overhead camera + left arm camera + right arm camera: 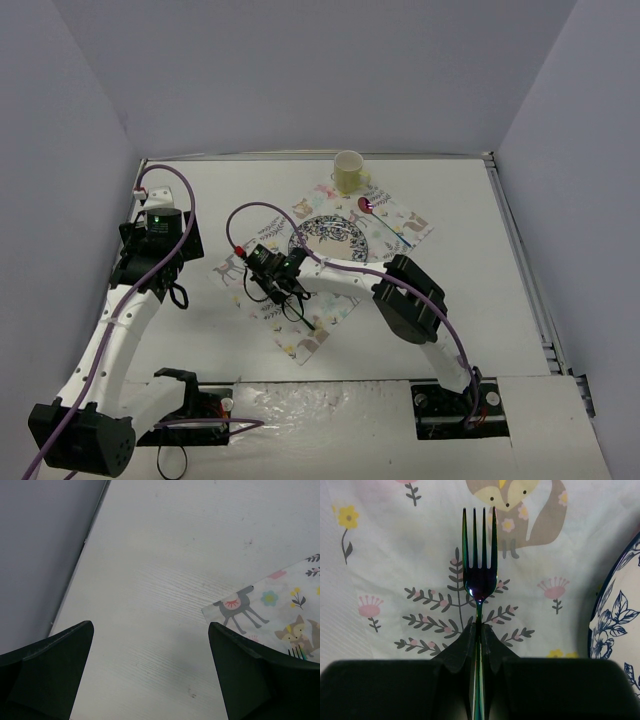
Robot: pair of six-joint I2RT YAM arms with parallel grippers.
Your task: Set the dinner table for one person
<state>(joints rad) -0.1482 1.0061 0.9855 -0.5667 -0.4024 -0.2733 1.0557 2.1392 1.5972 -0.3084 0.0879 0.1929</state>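
dinner table [480, 290] lies beneath R gripper [480, 632] & L gripper [150, 625] | R pinched on fork [480, 565] handle, tines fwd over placemat [395, 555], plate [620, 630] just beside | L spread wide, empty, placemat corner ahead

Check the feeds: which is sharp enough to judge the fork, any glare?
Right wrist: fork crisp, iridescent sheen, no glare; top external: evenly lit, fork too small, shiny patch on dinner table near bases; left wrist: fingers dark, soft.
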